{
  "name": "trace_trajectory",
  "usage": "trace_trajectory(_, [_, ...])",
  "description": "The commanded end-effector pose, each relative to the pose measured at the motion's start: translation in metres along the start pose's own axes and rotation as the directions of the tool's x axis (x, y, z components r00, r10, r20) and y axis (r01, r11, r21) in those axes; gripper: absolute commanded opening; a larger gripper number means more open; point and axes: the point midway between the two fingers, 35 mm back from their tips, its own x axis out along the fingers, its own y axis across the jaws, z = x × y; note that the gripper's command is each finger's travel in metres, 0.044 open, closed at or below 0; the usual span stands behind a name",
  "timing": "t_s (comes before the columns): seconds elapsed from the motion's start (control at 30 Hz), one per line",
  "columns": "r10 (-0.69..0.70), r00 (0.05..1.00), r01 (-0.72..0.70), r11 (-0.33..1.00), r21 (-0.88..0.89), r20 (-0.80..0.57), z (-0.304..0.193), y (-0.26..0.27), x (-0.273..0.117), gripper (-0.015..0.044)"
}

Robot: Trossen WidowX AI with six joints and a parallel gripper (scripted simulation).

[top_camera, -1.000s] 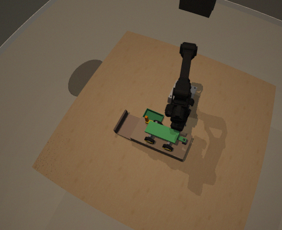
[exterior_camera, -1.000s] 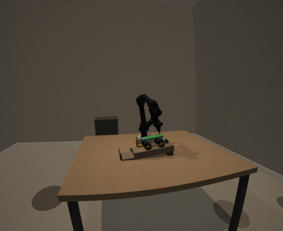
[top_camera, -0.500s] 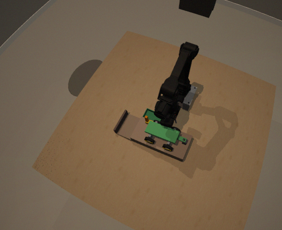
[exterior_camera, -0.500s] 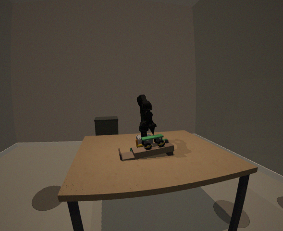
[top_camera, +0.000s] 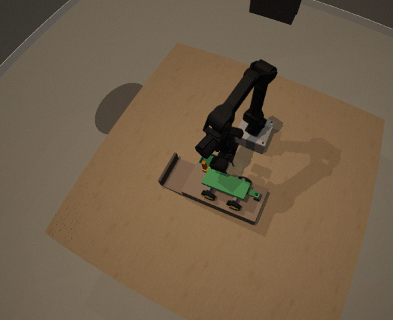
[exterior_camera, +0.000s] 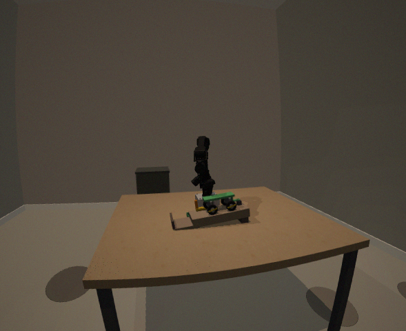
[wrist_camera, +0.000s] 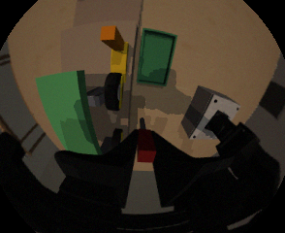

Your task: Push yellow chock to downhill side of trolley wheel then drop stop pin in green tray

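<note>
My gripper is shut on the red-headed stop pin, its dark shaft showing beyond the fingertips. It is in the air beside the trolley, on the robot-base side. The green trolley stands on the ramp. The yellow chock stands upright at the downhill side of the lower wheel nearer the robot base; it appears to touch, though a tiny gap cannot be ruled out. The green tray is ahead of the gripper in the wrist view, beside the ramp, and looks empty.
A raised end board closes the ramp's low end. The robot's pale base block stands beyond the tray side of the ramp. The arm partly hides the tray in the top view.
</note>
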Motion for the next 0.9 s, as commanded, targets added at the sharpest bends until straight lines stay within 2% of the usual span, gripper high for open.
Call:
trace_trajectory(0.0, [0.003, 1.0, -0.003, 1.0, -0.005, 0.001, 0.013, 0.0, -0.003, 0.0])
trace_trajectory(0.6, [0.002, 1.0, -0.002, 1.0, -0.005, 0.008, 0.083, -0.004, -0.013, 0.0])
trace_trajectory(0.77, [0.003, 1.0, -0.003, 1.0, 0.0, 0.009, 0.086, -0.004, -0.014, 0.0])
trace_trajectory(0.87, [0.006, 1.0, -0.008, 0.998, 0.065, 0.021, 0.085, -0.004, -0.014, 0.0])
